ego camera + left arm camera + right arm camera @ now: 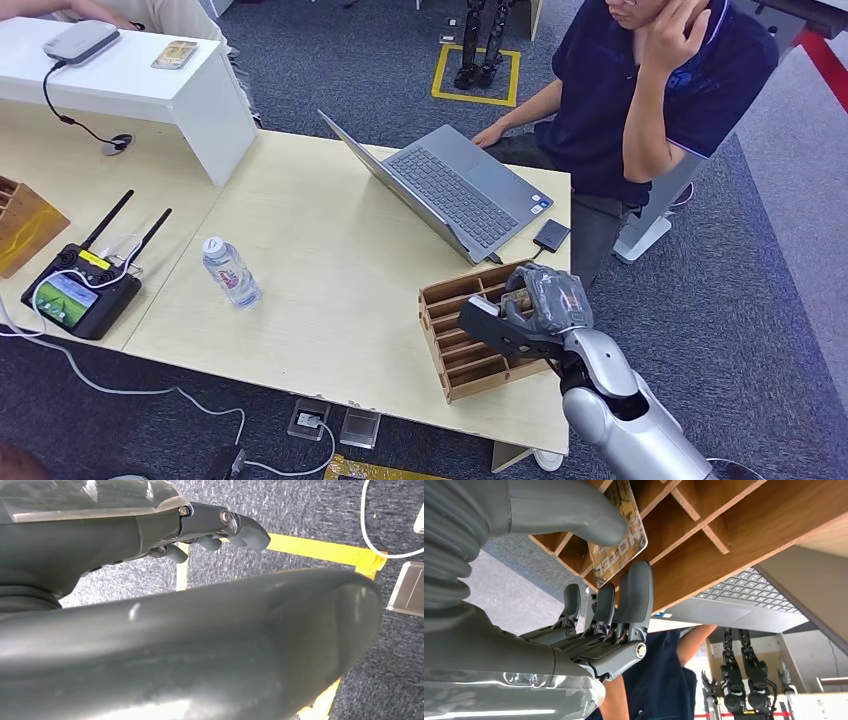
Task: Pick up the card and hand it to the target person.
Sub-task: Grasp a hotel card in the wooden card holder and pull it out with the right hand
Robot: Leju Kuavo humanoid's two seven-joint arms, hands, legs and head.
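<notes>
A wooden slotted rack (450, 345) stands near the desk's front right corner. A yellow patterned card (518, 297) stands in one of its far slots. My right hand (540, 305) reaches over the rack's right end. In the right wrist view the thumb (574, 515) presses on the card (621, 545) and a finger (634, 595) closes against its other side, so the card is pinched while it sits in the rack (724, 535). A person in a dark blue shirt (640, 90) sits behind the desk at the right. My left hand (200, 630) hangs over the carpet, holding nothing.
An open laptop (460, 190) lies just behind the rack, with a small black device (551, 236) beside it. A water bottle (231, 272) stands mid-desk and a black remote controller (80, 290) sits at the left. A white riser (150, 85) carries another card (175, 54).
</notes>
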